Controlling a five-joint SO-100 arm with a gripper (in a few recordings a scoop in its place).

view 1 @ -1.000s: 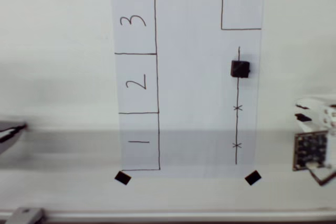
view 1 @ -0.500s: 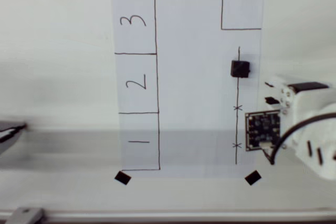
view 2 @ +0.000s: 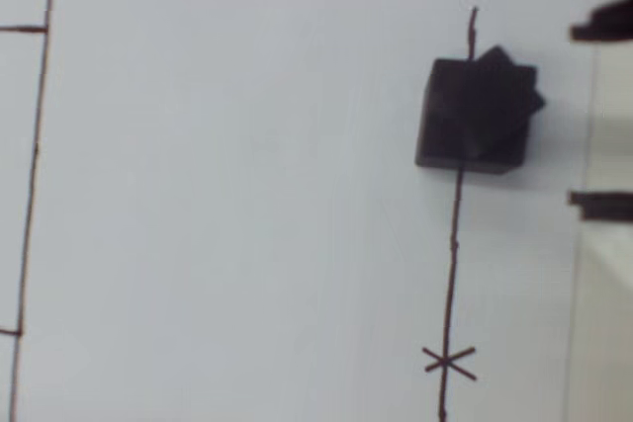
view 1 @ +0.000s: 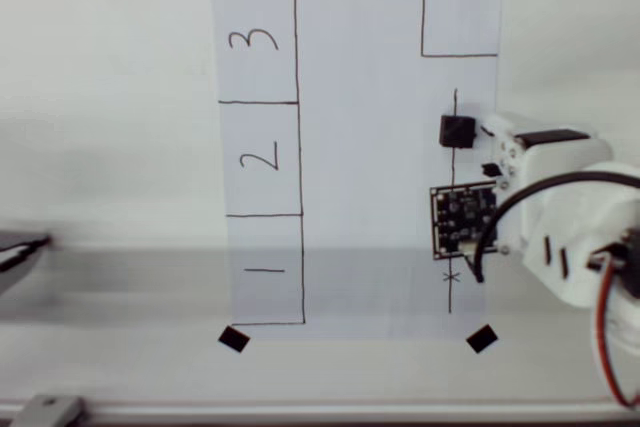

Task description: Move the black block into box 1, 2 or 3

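Small matte black cube (view 1: pixel 457 131) on pen line; white end effector (view 1: pixel 490 150) just beside, approaching, empty. Centre jaws, then clench.

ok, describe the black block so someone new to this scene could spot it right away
Find the white sheet of paper taped to the table in the overhead view, then the long pen line with X marks down its right side. The black block sits on that line near its top end. Unlike the flat black tape squares at the sheet's corners, it is a raised cube casting a shadow.
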